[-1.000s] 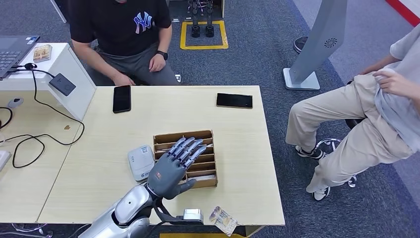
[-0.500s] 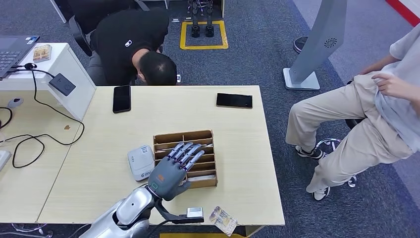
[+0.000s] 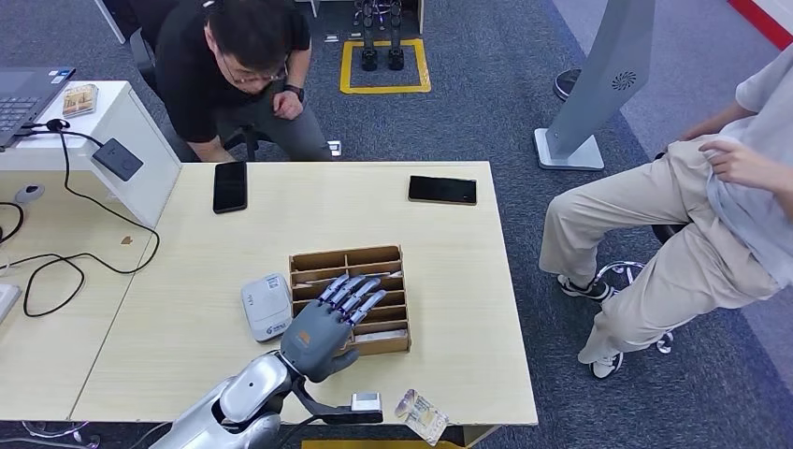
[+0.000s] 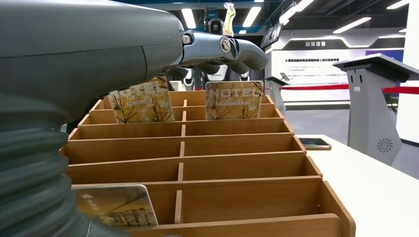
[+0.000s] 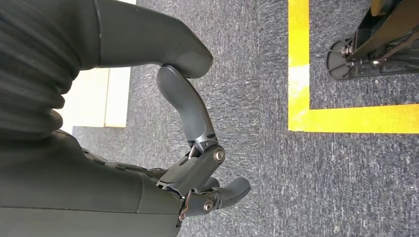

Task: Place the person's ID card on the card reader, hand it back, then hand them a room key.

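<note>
My left hand (image 3: 327,327) hovers over the near part of the wooden card box (image 3: 393,257), fingers spread and holding nothing. In the left wrist view its fingers (image 4: 222,49) reach over the box (image 4: 237,197), where two hotel key cards (image 4: 233,100) stand in the far slots and another card (image 4: 116,205) leans in the nearest slot. The white card reader (image 3: 266,307) lies just left of the box with nothing on it. A printed card (image 3: 421,416) lies at the table's front edge. My right hand (image 5: 197,182) hangs over the carpet with fingers curled in, holding nothing.
A person in black (image 3: 238,56) leans in at the far side of the table. Two dark phones (image 3: 230,185) (image 3: 442,190) lie near the far edge. Another person (image 3: 673,234) sits to the right. Cables and a white stand (image 3: 122,159) occupy the left desk.
The person in black has straightened up from bending low behind the table. My left hand has drawn back slightly toward the near side of the box.
</note>
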